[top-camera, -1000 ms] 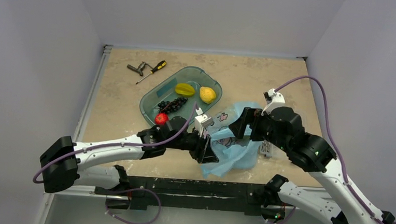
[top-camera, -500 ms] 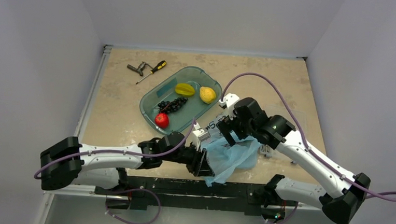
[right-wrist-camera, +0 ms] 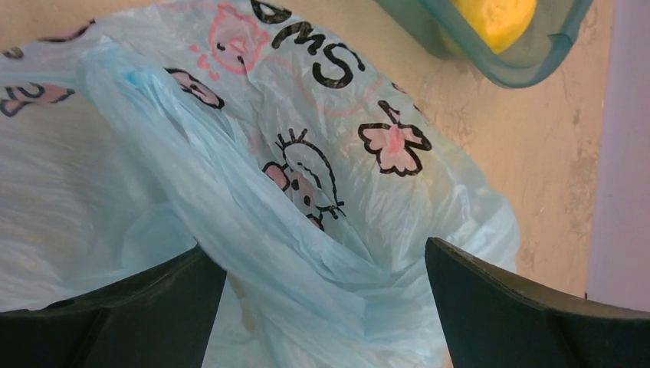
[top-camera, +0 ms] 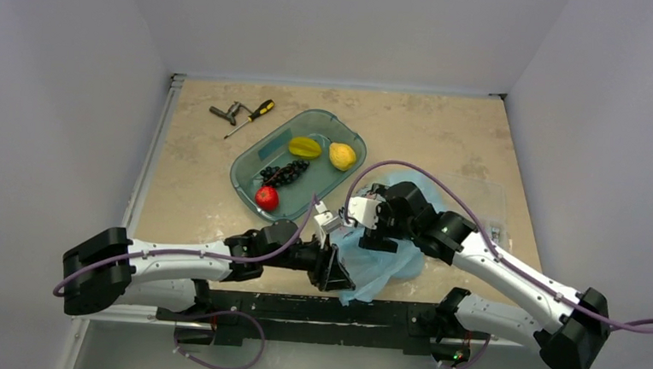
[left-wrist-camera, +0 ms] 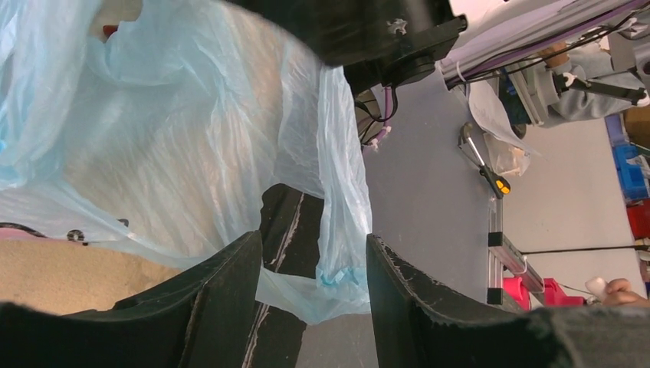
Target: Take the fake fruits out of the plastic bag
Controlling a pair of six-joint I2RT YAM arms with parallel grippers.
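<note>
A teal translucent tray (top-camera: 247, 168) sits slantwise on the mottled tan bench (top-camera: 412, 121), left of centre. Four pieces of fake fruit lie in it: a yellow-green star fruit (top-camera: 305, 146) and a yellow pear (top-camera: 341, 155) side by side at the far end, a bunch of black grapes (top-camera: 283, 173) in the middle, and a red round fruit (top-camera: 266, 197) at the near corner. Just beyond the tray's far-left side lies a screwdriver (top-camera: 248, 121) with a yellow-and-black handle, and beside it a small grey metal tool (top-camera: 226, 112). A clear plastic sleeve (top-camera: 489, 203) lies flat near the bench's right edge.
</note>
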